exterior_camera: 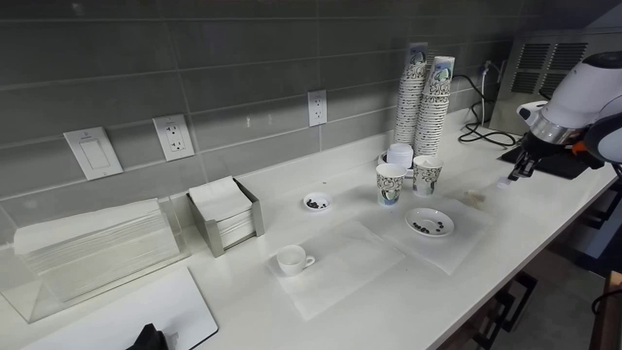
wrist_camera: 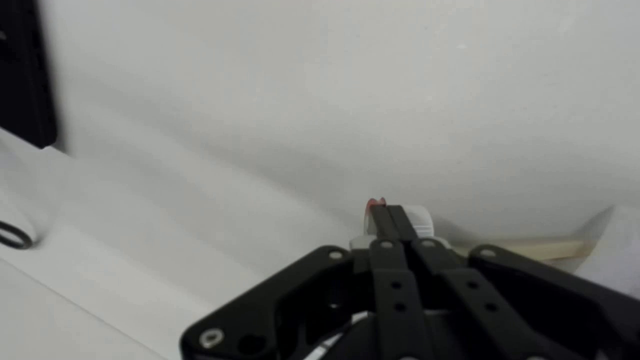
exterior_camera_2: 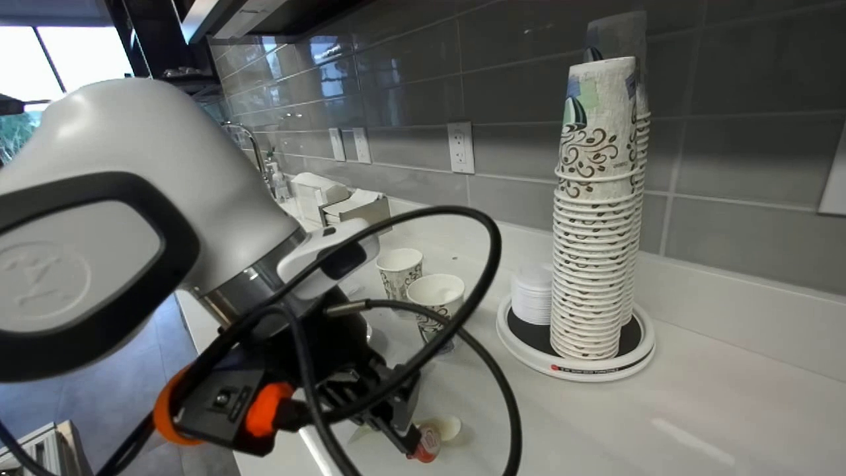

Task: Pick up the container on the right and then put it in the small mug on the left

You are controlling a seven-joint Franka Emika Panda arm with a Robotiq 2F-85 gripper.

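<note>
The container (exterior_camera_2: 428, 443) shows its reddish face at my fingertips in an exterior view. It is a small pale shape (exterior_camera: 504, 183) beside the fingertips in an exterior view. In the wrist view its pale ribbed body (wrist_camera: 421, 221) lies right of the fingers and a red edge shows at their left. My gripper (wrist_camera: 392, 207) is closed on its rim, with only a thin gap between the fingers. Whether it touches the counter I cannot tell. The small mug (exterior_camera: 291, 260) stands upright on a white paper sheet, handle to the right, well left of the gripper. The arm hides it in an exterior view.
Two patterned cups (exterior_camera: 390, 183) stand between gripper and mug. A white dish (exterior_camera: 430, 222) and a smaller dish (exterior_camera: 317, 201) hold dark beans. Tall cup stacks (exterior_camera_2: 591, 264) stand on a turntable (exterior_camera_2: 575, 371). A pale yellowish item (exterior_camera: 474, 197) lies near the container. A napkin holder (exterior_camera: 226, 214) stands by the wall.
</note>
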